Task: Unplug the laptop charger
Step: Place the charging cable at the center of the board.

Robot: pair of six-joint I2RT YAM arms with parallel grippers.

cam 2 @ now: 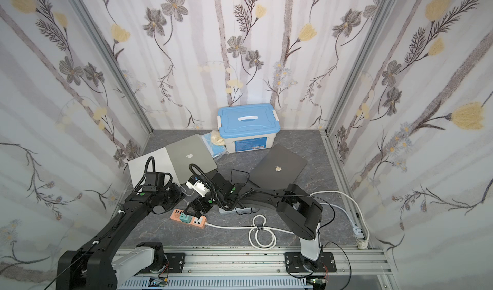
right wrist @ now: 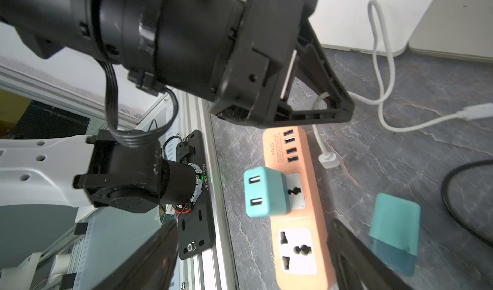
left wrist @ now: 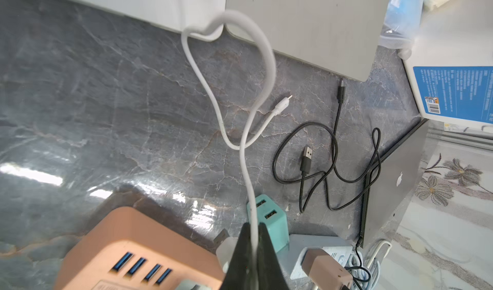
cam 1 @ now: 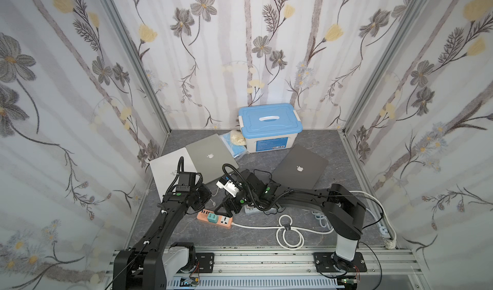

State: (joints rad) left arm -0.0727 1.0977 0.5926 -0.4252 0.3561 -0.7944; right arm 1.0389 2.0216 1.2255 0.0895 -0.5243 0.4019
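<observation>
The laptop charger's white cable [left wrist: 248,168] is pinched in my left gripper [left wrist: 253,226], which is shut on it just above the orange power strip [left wrist: 120,238]. Its USB-C end [left wrist: 284,105] lies loose on the table, apart from the laptops. Its other white plug [right wrist: 329,161] lies beside the strip's USB ports, in none of them. My right gripper [right wrist: 254,223] hangs open over the strip [right wrist: 298,216], its fingers on either side and holding nothing. A teal USB charger [right wrist: 264,192] sits plugged into the strip.
A white laptop [cam 1: 165,166], a silver one [cam 1: 210,155] and a dark grey one [cam 1: 300,168] lie closed behind the arms. A blue-lidded box [cam 1: 269,120] stands at the back. A black USB cable [left wrist: 330,152], a grey strip [left wrist: 314,246], a teal block [right wrist: 394,232] and a coiled white cord [cam 1: 289,232] lie nearby.
</observation>
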